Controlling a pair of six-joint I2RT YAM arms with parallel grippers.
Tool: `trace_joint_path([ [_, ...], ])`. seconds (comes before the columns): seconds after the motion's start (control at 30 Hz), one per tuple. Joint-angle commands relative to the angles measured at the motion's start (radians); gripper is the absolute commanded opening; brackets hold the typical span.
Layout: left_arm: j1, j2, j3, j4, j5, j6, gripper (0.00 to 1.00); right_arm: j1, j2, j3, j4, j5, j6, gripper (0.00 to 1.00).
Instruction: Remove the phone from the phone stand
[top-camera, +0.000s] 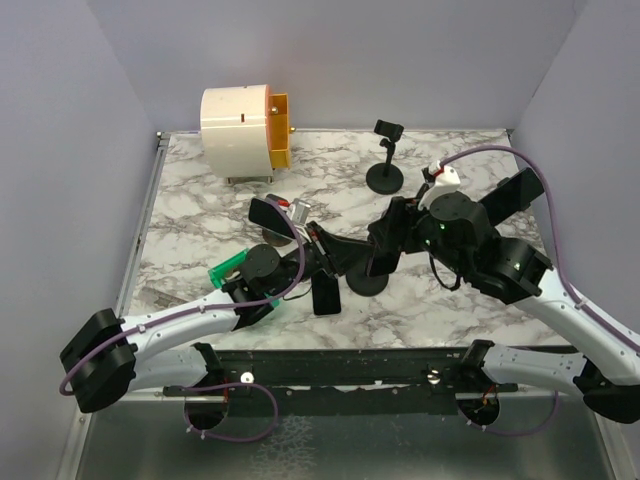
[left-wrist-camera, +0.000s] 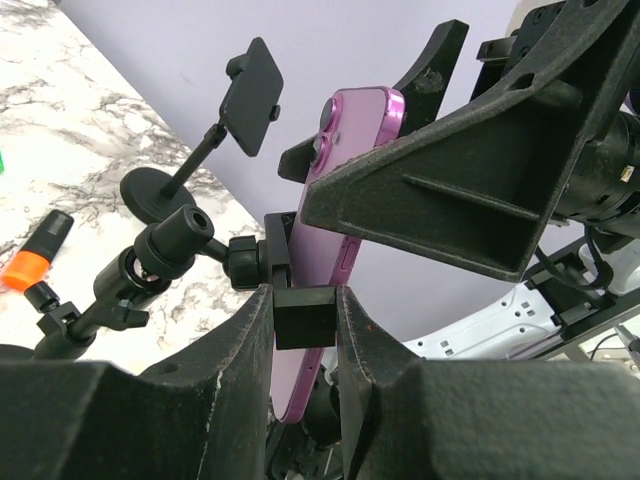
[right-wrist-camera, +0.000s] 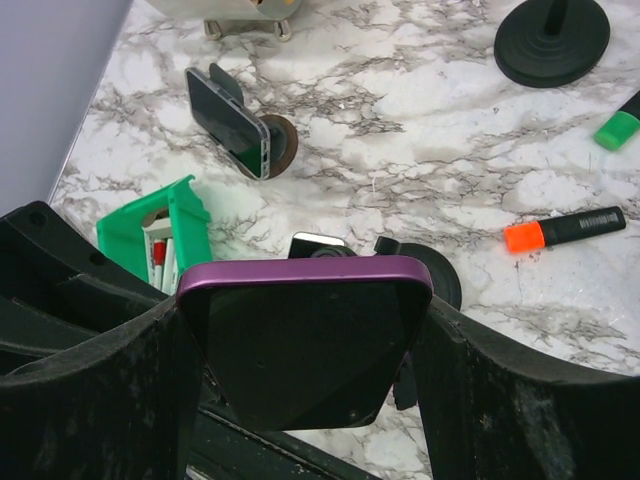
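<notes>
A purple phone (right-wrist-camera: 305, 340) stands upright in the clamp of a black phone stand (top-camera: 368, 283) at the middle of the table. My right gripper (right-wrist-camera: 305, 330) is shut on the phone, one finger against each long side. In the left wrist view the phone's purple back (left-wrist-camera: 345, 200) rises behind the stand's ball joint (left-wrist-camera: 185, 235). My left gripper (left-wrist-camera: 305, 300) is shut on the stand's black clamp block (left-wrist-camera: 305, 318) just below the phone. In the top view both grippers meet over the stand, the left gripper (top-camera: 325, 250) from the left and the right gripper (top-camera: 385, 245) from the right.
A second, empty stand (top-camera: 388, 160) is at the back. Another phone leans on a round holder (right-wrist-camera: 235, 125), and a dark phone (top-camera: 326, 297) lies flat near the front. There are a green box (right-wrist-camera: 150, 225), an orange marker (right-wrist-camera: 565, 230), a green marker (right-wrist-camera: 620, 125) and a white-and-orange drum (top-camera: 245, 125).
</notes>
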Motion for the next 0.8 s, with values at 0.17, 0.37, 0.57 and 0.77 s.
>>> trace_joint_path([
  [0.17, 0.048, 0.047, -0.013, -0.014, -0.057, -0.016, 0.00, -0.006, -0.076, -0.007, 0.061, -0.140, -0.024, 0.00],
  [0.37, 0.049, 0.060, -0.005, -0.014, -0.044, -0.014, 0.00, -0.006, -0.084, -0.006, 0.082, -0.197, -0.023, 0.00],
  [0.57, 0.049, 0.061, 0.009, -0.014, -0.003, 0.003, 0.00, -0.007, -0.086, 0.032, 0.092, -0.268, -0.020, 0.00],
  [0.77, 0.048, 0.047, 0.029, -0.014, 0.034, 0.019, 0.41, -0.008, -0.083, 0.107, 0.090, -0.344, -0.020, 0.00],
])
